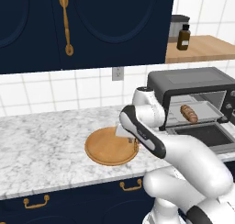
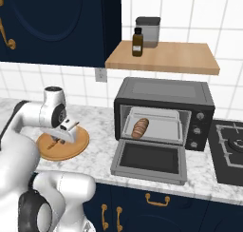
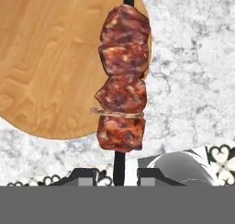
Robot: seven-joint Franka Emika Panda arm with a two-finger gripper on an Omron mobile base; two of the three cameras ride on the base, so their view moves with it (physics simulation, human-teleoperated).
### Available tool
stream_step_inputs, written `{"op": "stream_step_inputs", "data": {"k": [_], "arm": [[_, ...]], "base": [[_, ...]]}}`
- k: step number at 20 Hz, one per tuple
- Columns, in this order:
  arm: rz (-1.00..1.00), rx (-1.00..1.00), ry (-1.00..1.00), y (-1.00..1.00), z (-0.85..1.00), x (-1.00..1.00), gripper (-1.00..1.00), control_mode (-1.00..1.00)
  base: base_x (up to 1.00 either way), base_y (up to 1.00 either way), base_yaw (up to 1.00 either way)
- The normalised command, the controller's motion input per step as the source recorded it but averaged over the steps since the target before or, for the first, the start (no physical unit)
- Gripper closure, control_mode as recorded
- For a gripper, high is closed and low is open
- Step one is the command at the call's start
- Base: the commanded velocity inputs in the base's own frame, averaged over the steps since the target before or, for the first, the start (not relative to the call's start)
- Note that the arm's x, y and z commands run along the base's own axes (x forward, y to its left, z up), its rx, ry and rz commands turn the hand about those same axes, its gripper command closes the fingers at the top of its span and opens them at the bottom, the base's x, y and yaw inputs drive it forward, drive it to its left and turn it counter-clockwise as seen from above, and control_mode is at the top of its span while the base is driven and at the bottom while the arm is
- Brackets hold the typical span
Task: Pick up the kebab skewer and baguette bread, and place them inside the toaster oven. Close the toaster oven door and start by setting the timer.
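Gripper point(image 3: 118, 176): fingers open around the stick of the skewer point(image 3: 122, 78), low above the board; in the base views the fingertips show below the hand
Skewer: at the board's edge, not yet held, four meat chunks; stick's far end cut off at the hand view's top
Board point(image 1: 103, 149): round, wooden, on the marble counter point(image 1: 41, 145), left of the oven; partly covered by the arm
Door point(image 2: 148, 160): folded down flat in front of the oven
Oven point(image 2: 163, 112): right of the board, cavity open; right side cut off in the left base view
Baguette point(image 2: 140, 128): on the tray inside the oven, at its left
Shelf point(image 2: 163, 57): above the oven, with a brown bottle point(image 2: 137, 42) and a grey canister point(image 2: 148, 30)
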Motion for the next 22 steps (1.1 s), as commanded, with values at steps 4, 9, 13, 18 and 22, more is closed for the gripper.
{"op": "stream_step_inputs", "data": {"k": [4,9,13,18,22], "arm": [[0.04,0.00,-0.01,-1.00,0.87,-0.55,1.00,-1.00],[0.07,0.00,0.00,-1.00,0.80,-0.52,1.00,-1.00],[0.08,0.00,0.00,-1.00,0.69,-0.46,1.00,-1.00],[0.07,0.00,0.00,-1.00,0.60,-0.41,1.00,-1.00],[0.08,-0.02,0.00,-1.00,0.42,-0.18,1.00,-1.00]], "base": [[0.00,0.00,0.00],[0.00,0.00,0.00],[0.00,0.00,0.00],[0.00,0.00,0.00],[0.00,0.00,0.00]]}}
